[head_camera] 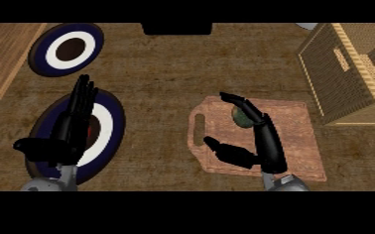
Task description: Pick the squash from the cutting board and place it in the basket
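Head view, looking down on the wooden counter (168, 79). My right hand (256, 144) lies over the cutting board (300, 134), fingers (245, 106) curled around the squash, thumb spread out to the left. The squash (240, 117), a small dark green body, rests on the board between my right fingers and thumb, partly covered by the fingers; whether they touch it I cannot tell. The board's handle slot lies left of my thumb. The basket (344, 74), woven and tan, stands ahead of and to the right of my right hand, just beyond the board's far right corner. My left hand (73, 121) rests open, fingers straight and pointing forward, above a blue-and-white plate (110, 129) at the lower left. A second plate (66, 47) of the same colours lies ahead of my left fingertips, apart from the first.
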